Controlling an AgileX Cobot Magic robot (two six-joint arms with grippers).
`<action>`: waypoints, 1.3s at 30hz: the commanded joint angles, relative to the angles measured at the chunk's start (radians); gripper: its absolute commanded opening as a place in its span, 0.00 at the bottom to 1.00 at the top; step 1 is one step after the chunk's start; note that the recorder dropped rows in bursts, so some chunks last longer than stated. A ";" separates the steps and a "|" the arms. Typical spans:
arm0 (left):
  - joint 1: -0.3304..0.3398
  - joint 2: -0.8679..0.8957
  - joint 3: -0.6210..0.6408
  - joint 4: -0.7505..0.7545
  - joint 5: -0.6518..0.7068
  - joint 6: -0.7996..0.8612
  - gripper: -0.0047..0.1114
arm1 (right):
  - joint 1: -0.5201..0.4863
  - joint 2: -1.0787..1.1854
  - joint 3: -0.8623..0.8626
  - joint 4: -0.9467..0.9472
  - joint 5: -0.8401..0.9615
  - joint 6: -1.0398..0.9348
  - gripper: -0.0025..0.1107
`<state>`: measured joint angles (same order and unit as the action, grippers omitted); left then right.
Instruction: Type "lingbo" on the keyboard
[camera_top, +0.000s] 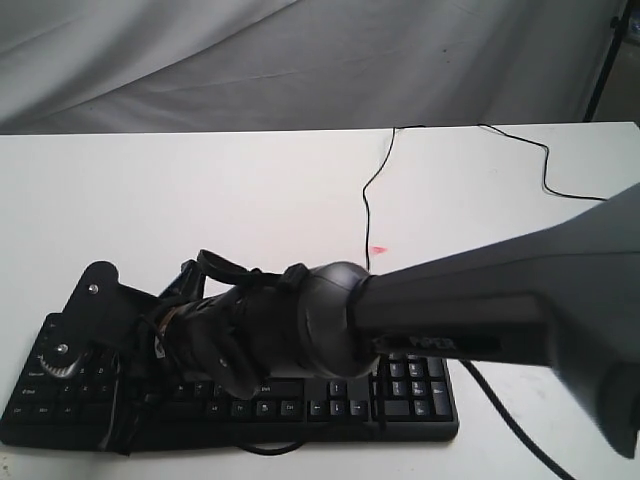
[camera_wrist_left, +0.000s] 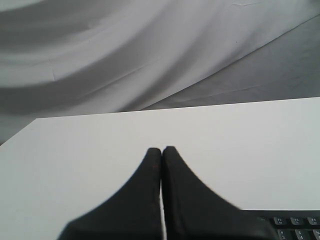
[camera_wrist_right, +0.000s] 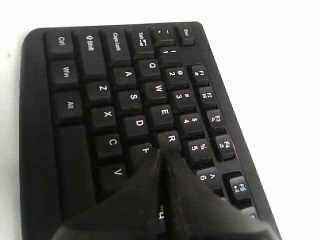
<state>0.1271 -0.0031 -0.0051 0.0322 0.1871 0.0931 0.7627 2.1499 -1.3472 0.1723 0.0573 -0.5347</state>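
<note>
Items by number: one keyboard (camera_wrist_right: 75, 100), beneath the fingers (camera_wrist_right: 142, 195) of the right gripper (camera_wrist_right: 164, 156); two grippers, the other being the left gripper (camera_wrist_left: 161, 150); two fingers on each, four in all; one table (camera_top: 200, 190); two thin black cables beyond the right fingertips, the nearer cable (camera_top: 367, 190) and the farther cable (camera_top: 545, 165); one red spot (camera_top: 379, 248) beside the nearer cable; one grey cloth (camera_top: 250, 60), farthest from the fingers

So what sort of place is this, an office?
More likely a robot test setup than an office: a white table, a grey cloth backdrop behind it, and a robot arm reaching over the keyboard.
</note>
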 joint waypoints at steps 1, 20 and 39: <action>-0.004 0.003 0.005 -0.001 -0.004 -0.003 0.05 | -0.008 -0.053 0.022 -0.009 0.015 -0.007 0.02; -0.004 0.003 0.005 -0.001 -0.004 -0.003 0.05 | 0.038 -0.061 0.106 0.002 -0.096 -0.007 0.02; -0.004 0.003 0.005 -0.001 -0.004 -0.003 0.05 | 0.038 -0.014 0.101 0.017 -0.105 -0.007 0.02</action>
<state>0.1271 -0.0031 -0.0051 0.0322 0.1871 0.0931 0.7973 2.1244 -1.2468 0.1820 -0.0318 -0.5365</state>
